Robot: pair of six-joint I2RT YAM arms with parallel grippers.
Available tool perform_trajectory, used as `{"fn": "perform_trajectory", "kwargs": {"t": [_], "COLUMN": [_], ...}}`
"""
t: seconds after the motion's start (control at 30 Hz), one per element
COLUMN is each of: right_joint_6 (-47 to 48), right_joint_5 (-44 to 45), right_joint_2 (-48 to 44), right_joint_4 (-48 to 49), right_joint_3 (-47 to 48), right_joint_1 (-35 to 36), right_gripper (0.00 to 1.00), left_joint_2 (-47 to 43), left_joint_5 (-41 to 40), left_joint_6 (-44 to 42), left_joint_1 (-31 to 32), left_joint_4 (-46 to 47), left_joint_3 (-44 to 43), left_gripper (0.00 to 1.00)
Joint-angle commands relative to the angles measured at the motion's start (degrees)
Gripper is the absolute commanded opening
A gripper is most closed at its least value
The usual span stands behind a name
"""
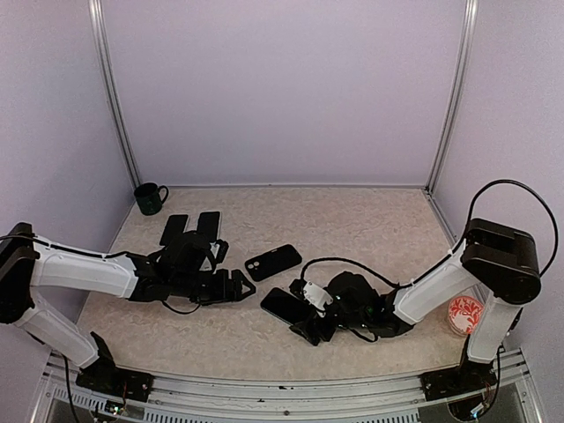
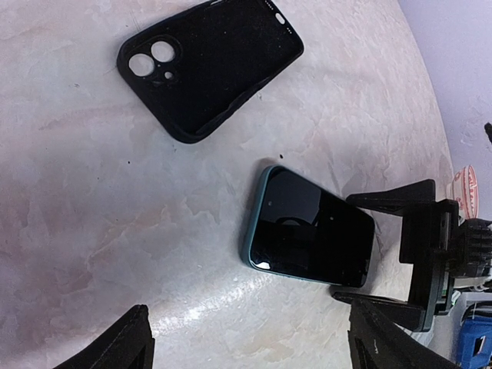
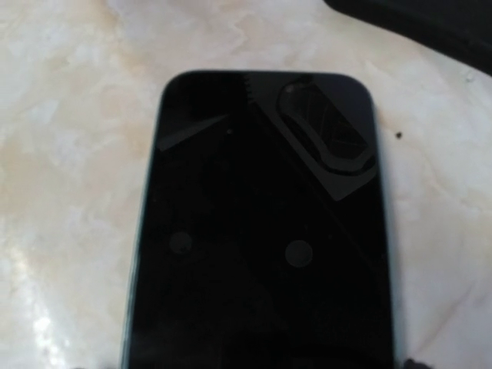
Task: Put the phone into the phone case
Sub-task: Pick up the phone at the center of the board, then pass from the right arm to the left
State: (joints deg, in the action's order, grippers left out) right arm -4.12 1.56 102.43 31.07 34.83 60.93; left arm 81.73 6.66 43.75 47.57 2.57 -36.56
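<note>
Both left jaws and right jaws stand open. The phone (image 2: 311,234) lies flat on the desk (image 2: 77,215), one end between the right jaws, which should close squarely on its long edges; the case (image 2: 211,65) lies beyond.

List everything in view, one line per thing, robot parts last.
phone: one, black screen with teal edge, face up near the table's middle
phone case: one, black, open side up, just behind the phone, not touching it
flat black items: two, side by side at back left; phones or cases, cannot tell
mug: one, dark green, back left corner
round dish: one, clear with red contents, right edge
table: one, beige marbled
left gripper: one, black, open, left of the phone
right gripper: one, black, open, fingers either side of the phone's end
</note>
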Motion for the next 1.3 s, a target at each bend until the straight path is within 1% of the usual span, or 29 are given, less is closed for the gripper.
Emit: {"fn": "perform_trajectory", "kwargs": {"t": [0.0, 0.07, 0.2, 0.4, 0.6, 0.93, 1.0, 1.27], "right_joint_6": [-0.12, 0.03, 0.47, 1.71, 3.55, 3.53, 5.24, 5.86], "right_joint_5": [0.14, 0.12, 0.02, 1.04, 1.77, 0.8, 0.35, -0.48], "right_joint_2": [1.88, 2.38, 3.17, 0.16, -3.62, -8.5, -9.17, -9.92], "right_joint_4": [-0.79, -0.29, 0.68, 2.67, 2.74, 4.66, 5.22, 6.44], "right_joint_3": [-1.34, -1.44, -1.65, -2.84, -2.64, -3.65, -3.79, -3.59], "right_joint_1": [-0.64, -0.67, -0.63, -0.42, 0.2, 0.6, 0.6, 1.75], "right_gripper": [0.82, 0.75, 0.66, 0.61, 0.61, 0.6, 0.6, 0.6], "left_joint_2": [-1.7, -1.75, -1.37, -0.1, 2.9, 5.1, 5.71, 6.54], "left_joint_5": [-0.26, -0.18, 0.15, 1.22, 2.93, 7.14, 8.67, 15.53], "left_joint_6": [0.43, 0.5, 0.48, -0.49, -0.69, -1.02, -0.97, 0.72], "left_joint_1": [-0.46, -0.47, -0.55, -0.64, -0.9, -0.9, -0.9, -0.9], "left_joint_4": [0.42, 0.41, 0.64, 1.3, 3.09, 8.44, 10.26, 18.93], "left_joint_3": [0.17, 0.08, -0.09, -0.03, 0.58, 1.87, 2.31, 4.12], "left_gripper": [0.85, 0.85, 0.85, 0.86, 0.86, 0.86, 0.86, 0.86]}}
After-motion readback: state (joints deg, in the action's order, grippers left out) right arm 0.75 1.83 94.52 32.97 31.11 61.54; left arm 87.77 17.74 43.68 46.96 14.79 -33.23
